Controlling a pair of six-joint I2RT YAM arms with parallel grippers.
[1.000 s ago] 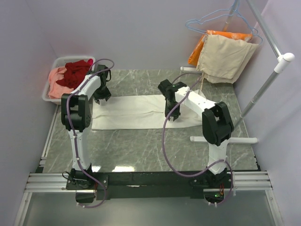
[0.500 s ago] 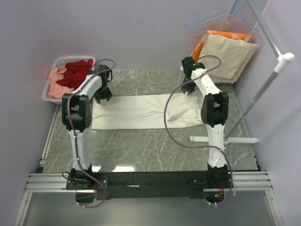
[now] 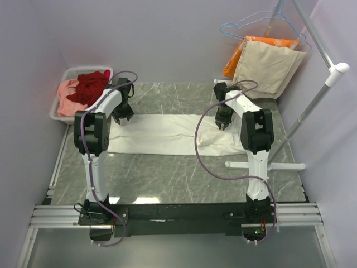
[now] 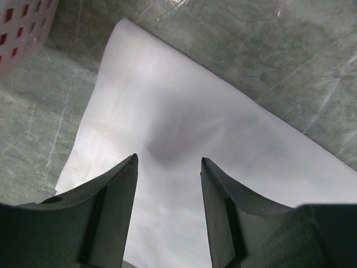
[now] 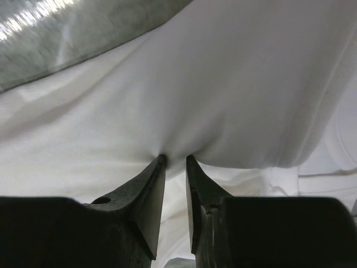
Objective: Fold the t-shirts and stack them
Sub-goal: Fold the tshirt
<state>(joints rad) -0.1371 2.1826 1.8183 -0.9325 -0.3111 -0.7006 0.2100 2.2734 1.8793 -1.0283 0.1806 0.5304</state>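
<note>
White t-shirt lies mid-frame on the table, sleeves indistinct; left gripper apart above it, right gripper slightly open on the cloth.

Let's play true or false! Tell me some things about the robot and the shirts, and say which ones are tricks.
1. The white t-shirt lies on the table in a long strip. True.
2. The basket holds blue clothes. False: it holds a dark red tee and a pink tee.
3. The right gripper touches the white t-shirt. True.
4. The left gripper is squeezed shut. False: its fingers stand apart over the shirt's left end.
5. The beige cloth lies flat on the table. False: it hangs on the rack at the back right.
</note>
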